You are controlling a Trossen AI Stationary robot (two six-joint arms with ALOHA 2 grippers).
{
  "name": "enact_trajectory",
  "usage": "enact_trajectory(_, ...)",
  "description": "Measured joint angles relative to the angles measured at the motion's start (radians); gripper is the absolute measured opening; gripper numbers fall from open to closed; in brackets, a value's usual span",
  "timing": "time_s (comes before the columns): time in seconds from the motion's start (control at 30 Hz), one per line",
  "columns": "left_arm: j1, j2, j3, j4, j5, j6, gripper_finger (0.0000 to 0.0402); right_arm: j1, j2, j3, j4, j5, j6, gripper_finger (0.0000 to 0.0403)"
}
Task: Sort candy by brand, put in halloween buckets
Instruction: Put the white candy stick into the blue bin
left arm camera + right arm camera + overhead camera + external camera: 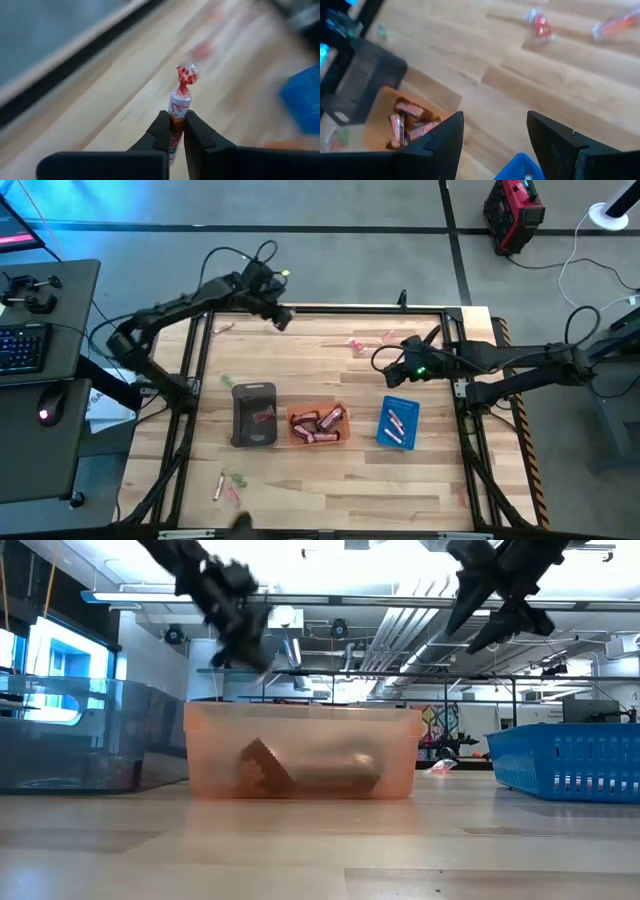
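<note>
High: left tool (281, 317) near tabletop (330, 480) far-left corner; buckets mid-tabletop, blue bucket (398, 423) farthest | Left wrist: tool clamped on white-red candy roll (179, 107), long axis along fingers | Right wrist: right tool (495, 132) spread, empty, above blue bucket.

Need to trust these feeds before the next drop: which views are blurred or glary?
Left wrist view: table and blue bucket smeared, held candy sharp. Right wrist view: loose candy soft. Low view: bright ceiling glare, both arms dark against it. High view: clear.
</note>
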Motion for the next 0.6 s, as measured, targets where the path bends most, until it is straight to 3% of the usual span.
enact_trajectory(0.17,-0.266,-0.040,0.002,0.211,-0.004,-0.119,0.0007,0.000,-0.086,0.000,-0.005,0.064,0.007,0.0211)
enact_trajectory(0.33,-0.518,0.076,0.001,0.434,-0.028,-0.162,0.0007,-0.002,-0.175,0.001,-0.001,0.114,-0.001,0.0211)
enact_trajectory(0.47,-0.623,0.217,0.003,0.701,-0.028,-0.168,0.0007,-0.002,-0.233,0.001,0.002,0.145,-0.011,0.0211)
enact_trajectory(0.6,-0.652,0.376,0.081,0.868,-0.025,-0.198,0.0009,-0.002,-0.266,0.001,0.002,0.171,-0.011,0.0211)
